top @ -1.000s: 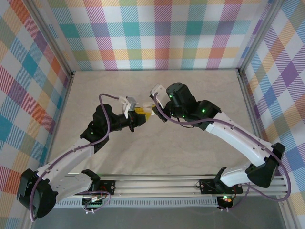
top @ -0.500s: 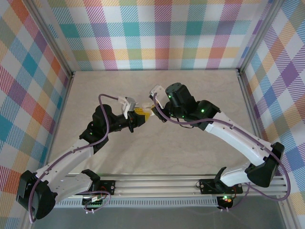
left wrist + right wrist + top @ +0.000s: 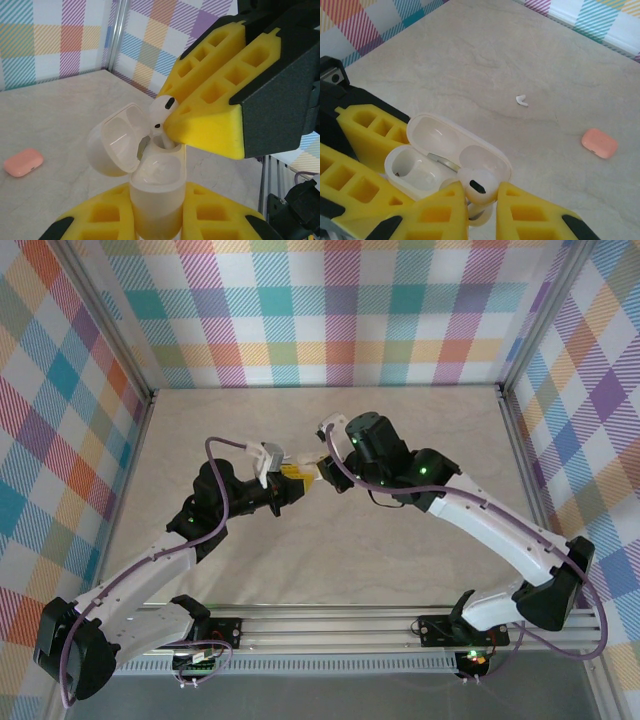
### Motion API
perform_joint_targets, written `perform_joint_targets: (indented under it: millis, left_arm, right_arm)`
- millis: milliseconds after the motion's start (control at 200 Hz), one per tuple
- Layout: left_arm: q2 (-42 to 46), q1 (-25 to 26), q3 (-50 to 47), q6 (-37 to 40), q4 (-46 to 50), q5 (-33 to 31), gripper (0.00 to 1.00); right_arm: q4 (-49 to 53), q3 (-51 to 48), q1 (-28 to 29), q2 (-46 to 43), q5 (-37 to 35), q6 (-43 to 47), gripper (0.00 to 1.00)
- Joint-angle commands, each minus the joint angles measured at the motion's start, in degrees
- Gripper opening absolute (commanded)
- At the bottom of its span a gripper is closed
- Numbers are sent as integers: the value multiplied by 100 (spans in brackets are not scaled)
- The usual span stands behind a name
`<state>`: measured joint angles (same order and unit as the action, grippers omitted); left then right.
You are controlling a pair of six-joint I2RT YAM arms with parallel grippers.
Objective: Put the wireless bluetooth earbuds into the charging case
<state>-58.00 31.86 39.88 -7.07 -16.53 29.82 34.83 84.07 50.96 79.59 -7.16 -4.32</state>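
Turning a little in place since the earlier frame, the right arm (image 3: 470, 515) is keeping its jaws over the case (image 3: 157, 175), while the left arm is hardly shifting. The left jaws are clamping shut on the white case's lower body and holding it upright above the table (image 3: 470, 50), with the lid (image 3: 117, 145) hanging open to one side. The right jaws are pinching a white earbud (image 3: 477, 185) by its bulb, nearly closed around it, and the stem is pointing down into the case mouth. That earbud is looking tiny, light, hard and glossy, so it is probably going to twist or squirt out under a careless squeeze. Gripping across the bulb, as now, is leaving the stem free to slide in. The case is seeming rigid and smooth, best held low on the body, below the seam, so that the wells and hinge are staying clear. From the left wrist, the case is covering the stem tip, so how deep it is sitting is impossible to tell. From the right wrist, the right jaws are hiding the nearer well, while the farther one is looking empty. Another white earbud (image 3: 521, 100) and a closed pink case (image 3: 600, 143) are lying on the table, well apart.
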Motion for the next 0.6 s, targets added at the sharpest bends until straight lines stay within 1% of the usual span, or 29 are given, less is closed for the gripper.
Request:
perform_joint_targets:
  millis: [0,350,440,595]
  left_arm:
    - [28,66,89,-137,-893,-42,0]
    - [48,93,103,-132,-930,-124,0]
    - [76,93,108,-119,-933,-150,0]
    - [122,93,103,-83,-974,-187,0]
  right_arm:
    - [208,191,81,185,310,-506,18]
    - [282,329,72,250,516,-1029,18]
    - [237,270,73,226,488,-1104,20]
    - [180,263,77,250,668,-1175,22]
